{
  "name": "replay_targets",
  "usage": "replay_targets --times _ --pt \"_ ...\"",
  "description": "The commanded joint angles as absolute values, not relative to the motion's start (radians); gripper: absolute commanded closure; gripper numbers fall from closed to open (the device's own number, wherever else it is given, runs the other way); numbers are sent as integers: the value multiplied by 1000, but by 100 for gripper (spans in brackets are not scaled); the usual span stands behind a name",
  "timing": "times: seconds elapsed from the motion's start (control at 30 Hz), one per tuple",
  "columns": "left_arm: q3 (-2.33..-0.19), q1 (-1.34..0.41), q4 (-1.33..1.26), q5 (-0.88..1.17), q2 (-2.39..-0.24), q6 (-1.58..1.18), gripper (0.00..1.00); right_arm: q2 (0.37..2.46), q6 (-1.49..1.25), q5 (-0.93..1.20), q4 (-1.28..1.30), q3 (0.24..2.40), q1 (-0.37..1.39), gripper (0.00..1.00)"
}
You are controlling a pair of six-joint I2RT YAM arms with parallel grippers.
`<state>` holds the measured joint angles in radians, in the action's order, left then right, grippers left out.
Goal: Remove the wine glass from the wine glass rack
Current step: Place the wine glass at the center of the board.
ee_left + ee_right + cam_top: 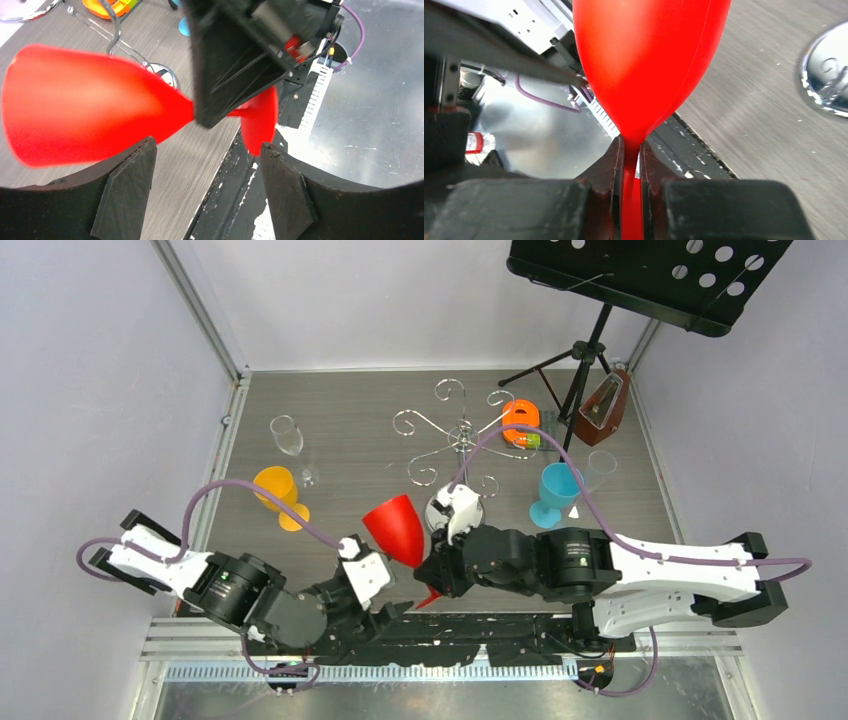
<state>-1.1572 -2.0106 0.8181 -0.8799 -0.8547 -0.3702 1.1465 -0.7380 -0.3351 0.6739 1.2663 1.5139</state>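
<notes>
Wine glass [398, 528], red and opaque, is off the wine glass rack [462, 435]. It hangs tilted in the air, bowl pointing up and left, above the near edge of the tabletop [350, 410] between the two arms.

To its left, the left gripper [207, 172] is spread wide, with the glass lying across beyond its fingertips (whether the foot brushes one finger I cannot tell). Just to the right, the right gripper [630, 160] is pinching the thin stem directly below the bowl. Further back and slightly right stands the chrome rack with its curled arms.

The handover between the arms looks nearly finished. To do it well, the right pinch should be firm while the left arm backs straight out, clear of bowl and foot. Then the glass wants setting upright on an open patch of tabletop.
</notes>
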Motion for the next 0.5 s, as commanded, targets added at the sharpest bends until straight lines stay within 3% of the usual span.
replay_targets --times 0.0,0.47 --pt "-1084 -1923 619 -762 -751 -314 22 1057 -641 -461 686 1231 1519 94" --pt "-958 -1594 454 -385 -619 -362 12 907 -437 -558 723 1117 1519 94"
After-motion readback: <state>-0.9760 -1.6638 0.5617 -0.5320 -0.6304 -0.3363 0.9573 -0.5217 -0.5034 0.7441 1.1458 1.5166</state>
